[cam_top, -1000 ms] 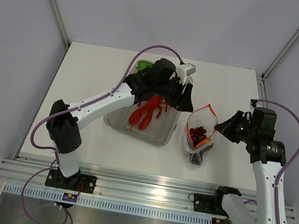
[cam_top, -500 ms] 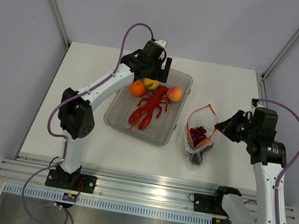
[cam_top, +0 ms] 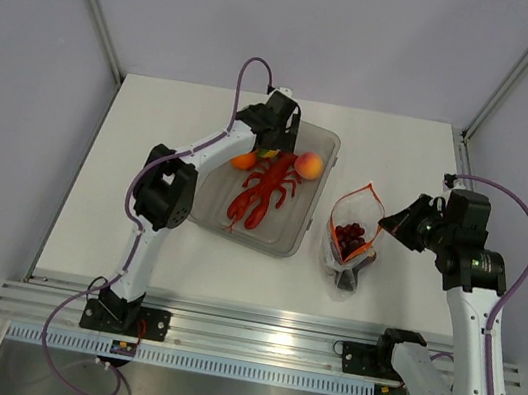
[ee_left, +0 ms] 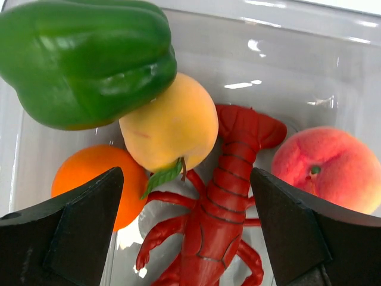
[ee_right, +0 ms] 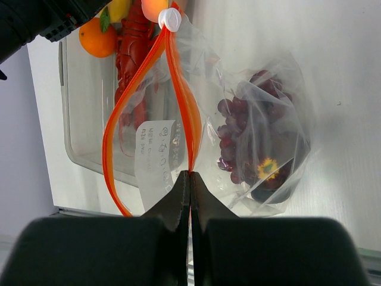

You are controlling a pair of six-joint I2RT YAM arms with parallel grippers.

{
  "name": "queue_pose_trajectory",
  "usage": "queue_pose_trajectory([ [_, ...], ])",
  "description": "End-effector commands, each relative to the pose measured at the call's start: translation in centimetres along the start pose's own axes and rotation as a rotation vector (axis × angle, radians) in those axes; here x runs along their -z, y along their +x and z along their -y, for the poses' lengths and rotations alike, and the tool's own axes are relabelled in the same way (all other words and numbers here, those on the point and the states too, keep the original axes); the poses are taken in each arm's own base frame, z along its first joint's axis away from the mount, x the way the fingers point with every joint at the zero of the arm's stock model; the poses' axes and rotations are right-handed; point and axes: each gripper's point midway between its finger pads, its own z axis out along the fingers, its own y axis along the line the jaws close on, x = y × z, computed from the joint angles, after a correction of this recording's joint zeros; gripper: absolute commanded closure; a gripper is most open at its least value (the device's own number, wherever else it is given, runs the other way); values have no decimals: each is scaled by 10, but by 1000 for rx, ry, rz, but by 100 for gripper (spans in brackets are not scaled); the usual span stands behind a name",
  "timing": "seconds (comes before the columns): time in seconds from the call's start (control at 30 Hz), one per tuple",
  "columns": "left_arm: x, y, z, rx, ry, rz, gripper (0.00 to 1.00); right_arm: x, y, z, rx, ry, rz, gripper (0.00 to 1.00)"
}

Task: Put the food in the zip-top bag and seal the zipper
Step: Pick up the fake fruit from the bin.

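Observation:
My left gripper [ee_left: 187, 232] hangs open over the clear-grey tray [cam_top: 239, 226], its fingers either side of the red lobster [ee_left: 226, 196]. Just ahead of it lie the yellow fruit [ee_left: 169, 125], green pepper [ee_left: 89, 59], orange [ee_left: 89, 179] and peach [ee_left: 327, 167]. From above, the left gripper [cam_top: 272, 138] is at the tray's far end. The zip-top bag [cam_top: 351, 237] stands right of the tray with its mouth open. My right gripper [ee_right: 190, 176] is shut on the orange zipper [ee_right: 181, 101] strip. Purple grapes [ee_right: 238, 131] and a dark eggplant [ee_right: 274, 179] lie inside the bag.
The white zipper slider [ee_right: 169, 19] sits at the far end of the bag's mouth. A white label [ee_right: 155, 152] is on the bag's side. The table's front edge with its metal rail [cam_top: 250, 342] runs below both arm bases.
The left arm has swung back from the tray's right side, near the bag, to the tray's far left end, and its jaws have opened wide. The right arm and bag have stayed put.

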Motion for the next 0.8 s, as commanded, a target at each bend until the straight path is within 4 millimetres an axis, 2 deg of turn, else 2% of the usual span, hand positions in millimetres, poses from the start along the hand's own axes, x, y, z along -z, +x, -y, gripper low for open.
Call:
queue_pose_trajectory([
  [0.0, -1, -39, 1, 83, -19, 140, 10, 7, -10, -11, 27, -41, 43, 100],
  [0.2, -16, -28, -11, 135, -89, 163, 12, 4, -8, -10, 23, -44, 34, 100],
  [0.77, -46, -13, -16, 176, -175, 203, 17, -1, -6, -10, 51, -46, -7, 100],
])
